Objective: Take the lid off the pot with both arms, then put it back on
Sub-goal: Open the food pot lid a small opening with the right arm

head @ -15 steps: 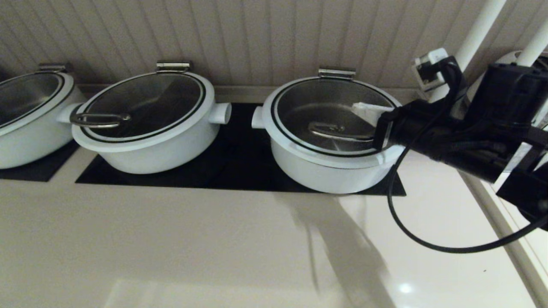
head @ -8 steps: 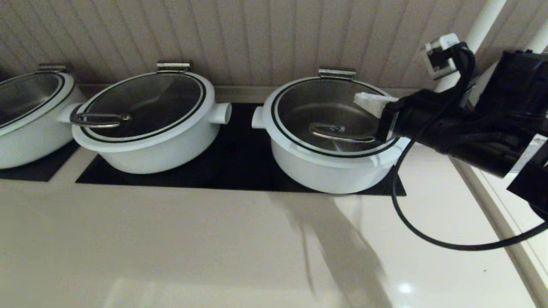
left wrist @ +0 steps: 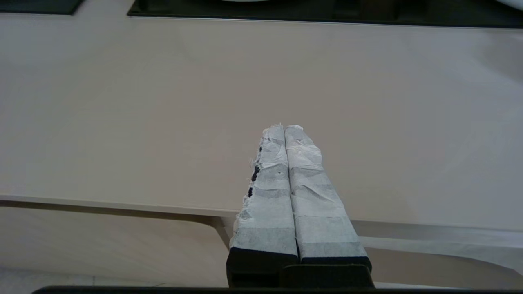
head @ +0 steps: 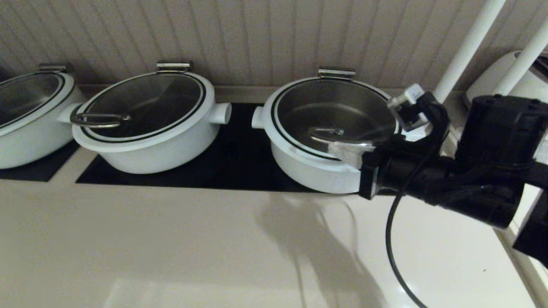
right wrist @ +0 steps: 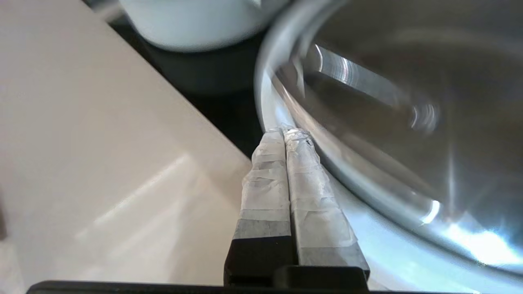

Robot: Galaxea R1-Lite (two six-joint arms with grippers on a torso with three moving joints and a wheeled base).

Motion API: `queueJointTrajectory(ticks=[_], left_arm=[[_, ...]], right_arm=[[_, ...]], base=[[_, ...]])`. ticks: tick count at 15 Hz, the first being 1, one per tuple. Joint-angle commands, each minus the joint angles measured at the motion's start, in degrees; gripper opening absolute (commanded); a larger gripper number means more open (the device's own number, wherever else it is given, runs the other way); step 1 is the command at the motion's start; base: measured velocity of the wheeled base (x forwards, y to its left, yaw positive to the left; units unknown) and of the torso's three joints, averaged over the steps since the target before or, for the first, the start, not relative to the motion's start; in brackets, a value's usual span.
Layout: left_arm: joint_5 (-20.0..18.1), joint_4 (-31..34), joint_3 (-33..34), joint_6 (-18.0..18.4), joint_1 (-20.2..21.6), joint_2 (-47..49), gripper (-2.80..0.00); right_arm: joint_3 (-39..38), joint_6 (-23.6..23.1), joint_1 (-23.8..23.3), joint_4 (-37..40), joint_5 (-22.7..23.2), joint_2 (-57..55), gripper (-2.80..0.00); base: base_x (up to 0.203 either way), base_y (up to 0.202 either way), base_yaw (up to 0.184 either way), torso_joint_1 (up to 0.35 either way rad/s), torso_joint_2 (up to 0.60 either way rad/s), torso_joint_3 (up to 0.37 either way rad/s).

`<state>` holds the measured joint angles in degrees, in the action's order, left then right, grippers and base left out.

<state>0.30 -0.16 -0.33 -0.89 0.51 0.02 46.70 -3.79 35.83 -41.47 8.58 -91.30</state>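
The lid's [head: 334, 115] near rim was hidden by the right gripper [right wrist: 285, 131], closed and empty, against it.

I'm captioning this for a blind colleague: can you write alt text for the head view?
The right gripper, fingers shut, sits at the near rim of the lid on the pot. Two similar lidded pots stand to its left on a beige counter.

The right arm [head: 471, 179] reaches in from the bench's right edge toward its back, right gripper [right wrist: 286, 134] with taped fingers [right wrist: 265, 179] pressed together. The left gripper [left wrist: 284, 130], likewise closed, hangs over the front edge.
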Motion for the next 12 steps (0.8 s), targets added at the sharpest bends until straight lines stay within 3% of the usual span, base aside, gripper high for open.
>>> queueJointTrajectory(ticks=[1,4,12], left_arm=[[0.0,0.0,0.0,0.0,0.0,0.1,-2.8],[0.0,0.0,0.0,-0.1,0.0,0.1,-2.8],[0.0,0.0,0.0,0.0,0.0,0.1,-2.8]], right_arm=[[-0.5,-0.1,-0.1,-0.6,-1.0,-1.7,-2.8],[-0.1,-0.2,-0.3,-0.8,-6.9,-4.1,-2.8],[4.0,0.0,-0.3,-2.3,-12.2,-3.7,-2.8]], base=[[0.0,0.0,0.0,0.0,0.0,0.0],[0.0,0.0,0.0,0.0,0.0,0.0],[0.0,0.0,0.0,0.0,0.0,0.0]])
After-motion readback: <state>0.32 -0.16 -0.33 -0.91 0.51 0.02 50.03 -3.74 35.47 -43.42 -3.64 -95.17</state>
